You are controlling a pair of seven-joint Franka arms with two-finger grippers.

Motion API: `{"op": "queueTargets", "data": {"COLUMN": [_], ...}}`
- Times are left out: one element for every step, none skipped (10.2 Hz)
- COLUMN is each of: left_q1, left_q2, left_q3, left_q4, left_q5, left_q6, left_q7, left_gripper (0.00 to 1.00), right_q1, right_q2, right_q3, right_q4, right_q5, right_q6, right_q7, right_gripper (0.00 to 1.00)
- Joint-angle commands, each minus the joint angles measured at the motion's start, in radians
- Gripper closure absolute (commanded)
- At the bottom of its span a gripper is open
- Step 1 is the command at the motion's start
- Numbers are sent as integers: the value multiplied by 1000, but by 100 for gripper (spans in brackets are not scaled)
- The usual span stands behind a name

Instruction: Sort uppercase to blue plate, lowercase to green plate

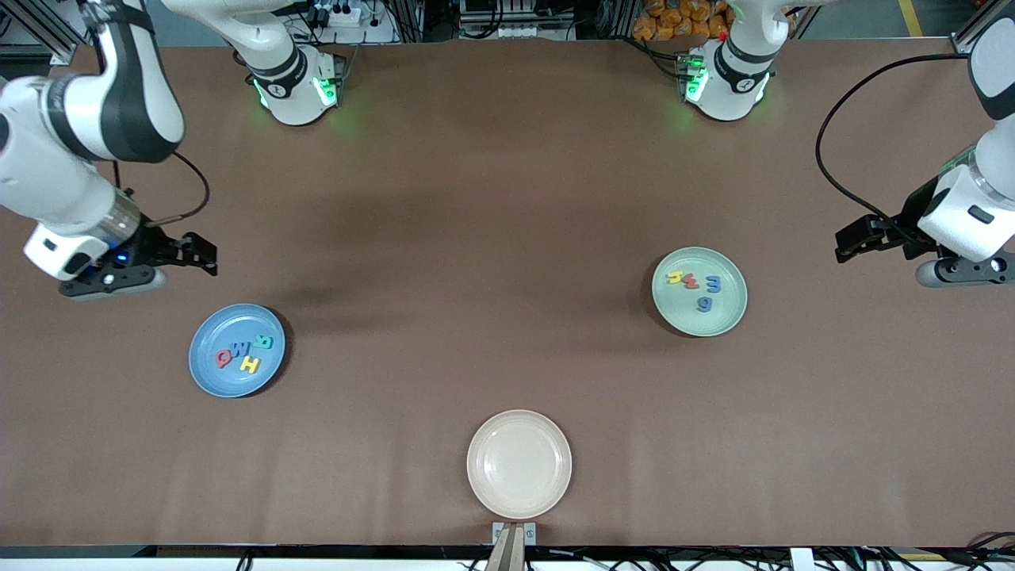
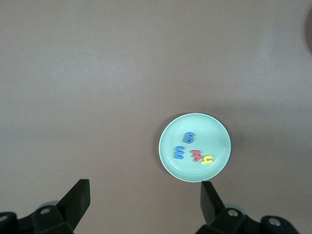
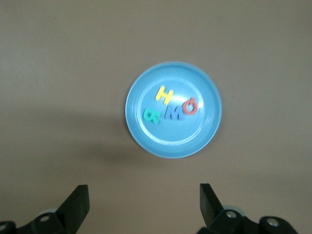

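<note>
Both claws, right (image 1: 208,258) and left (image 1: 845,242), hang wide, clear of blue plate (image 1: 208,373) and green plate (image 1: 733,313).

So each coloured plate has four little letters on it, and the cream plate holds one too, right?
Not quite. The blue plate and green plate each hold four letters, but the cream plate holds none; the front view shows it bare.

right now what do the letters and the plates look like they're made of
Letters: probably foam, matte flat cutouts in solid colours. Blue plate: likely plastic or melamine, smooth, with a soft sheen at its centre. Green plate and cream plate: same shape and smooth look, probably the same; ceramic can't be ruled out.
</note>
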Motion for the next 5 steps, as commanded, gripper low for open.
{"op": "queueTargets", "data": {"left_q1": [-2,-2,-2,-2,-2], "left_q2": [-8,-8,-8,-8,-8], "left_q3": [8,8,8,8,8], "left_q4": [5,5,5,5,5], "left_q5": [-24,-24,-24,-25,-25], "left_q6": [-8,-8,-8,-8,-8], "left_q7": [7,7,7,5,5], "left_gripper": [0,0,0,0,0], "right_q1": [-69,-81,-83,-86,-89], "right_q2": [5,5,2,5,8], "right_q3": [56,64,64,64,64], "right_q4": [180,243,306,387,465], "right_q5": [20,20,21,21,21], "right_q6": [-121,-181,-259,-347,-429], "right_q7": [-51,-51,-50,-48,-45], "right_gripper": [0,0,0,0,0]}}
